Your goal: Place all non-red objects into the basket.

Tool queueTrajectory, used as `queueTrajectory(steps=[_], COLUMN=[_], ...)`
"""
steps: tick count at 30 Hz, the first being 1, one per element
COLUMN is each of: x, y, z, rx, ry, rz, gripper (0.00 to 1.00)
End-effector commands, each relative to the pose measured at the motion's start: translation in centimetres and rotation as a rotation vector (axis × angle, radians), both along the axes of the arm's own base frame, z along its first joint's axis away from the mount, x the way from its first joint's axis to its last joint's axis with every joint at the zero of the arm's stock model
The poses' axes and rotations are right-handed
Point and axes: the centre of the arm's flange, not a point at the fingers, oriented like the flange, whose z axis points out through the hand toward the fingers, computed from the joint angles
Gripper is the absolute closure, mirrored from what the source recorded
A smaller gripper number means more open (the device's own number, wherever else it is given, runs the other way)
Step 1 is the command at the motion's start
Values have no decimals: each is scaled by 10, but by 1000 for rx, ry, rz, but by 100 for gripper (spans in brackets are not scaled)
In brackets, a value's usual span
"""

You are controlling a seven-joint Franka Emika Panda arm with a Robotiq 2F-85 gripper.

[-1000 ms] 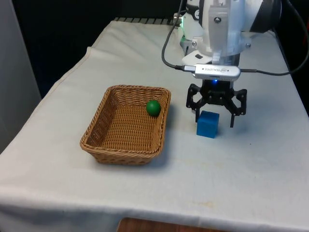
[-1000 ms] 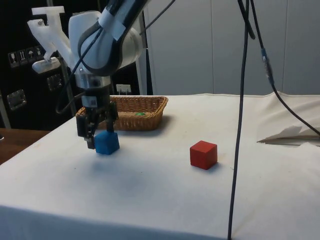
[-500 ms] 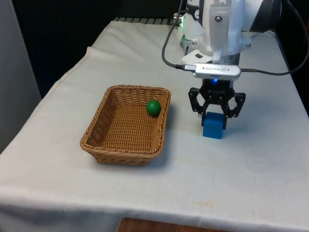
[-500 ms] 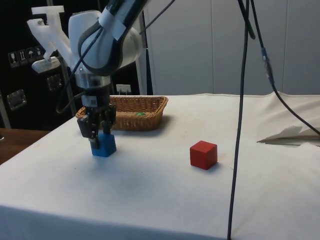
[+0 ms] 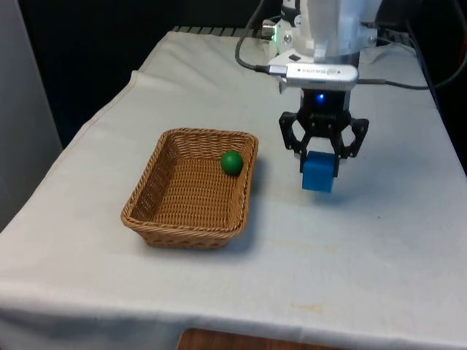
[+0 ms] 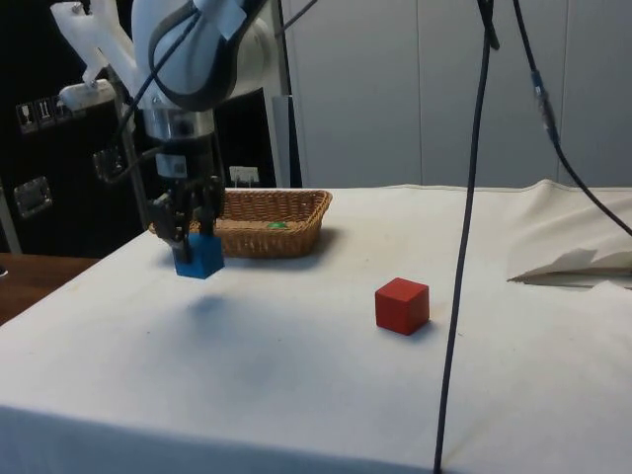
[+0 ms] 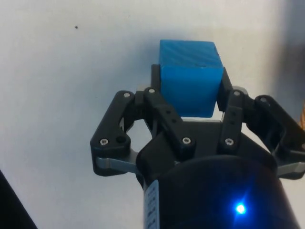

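Observation:
My black gripper (image 5: 319, 162) is shut on a blue cube (image 5: 318, 175), which hangs a little above the cloth just off the front view's right side of the wicker basket (image 5: 157, 195). In the side view the blue cube (image 6: 198, 257) floats clear of the table, with its shadow underneath, in front of the basket (image 6: 296, 222). The wrist view has the blue cube (image 7: 190, 76) pinched between both fingers (image 7: 226, 95). A green ball (image 5: 232, 162) lies inside the basket against its far right wall. A red cube (image 6: 402, 305) rests on the cloth, apart from the gripper (image 6: 193, 233).
A black cable (image 6: 464, 247) hangs down across the side view near the red cube. A crumpled fold of white cloth (image 6: 573, 265) lies at the side view's right edge.
The fingers have closed on the blue cube and lifted it off the cloth. The arm has risen with it. Ball, basket and red cube have stayed put.

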Motion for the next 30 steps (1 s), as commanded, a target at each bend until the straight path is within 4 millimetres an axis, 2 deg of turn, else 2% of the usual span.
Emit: queueTrajectory(steps=[1, 6, 7, 14, 15, 24, 25, 30], x=[-1, 0, 1, 2, 2, 14, 12, 22], y=[-2, -5, -3, -12, -10, -34, -31, -53], z=[4, 14, 11, 32, 29, 45, 46, 48], rx=[-4, -12, -6, -28, -21, -40, -41, -48], ry=[1, -2, -4, -8, -12, -20, -27, -26], rz=[1, 1, 4, 4, 6, 3, 2, 1], gripper=[100, 100, 100, 100, 100, 100, 100, 100])
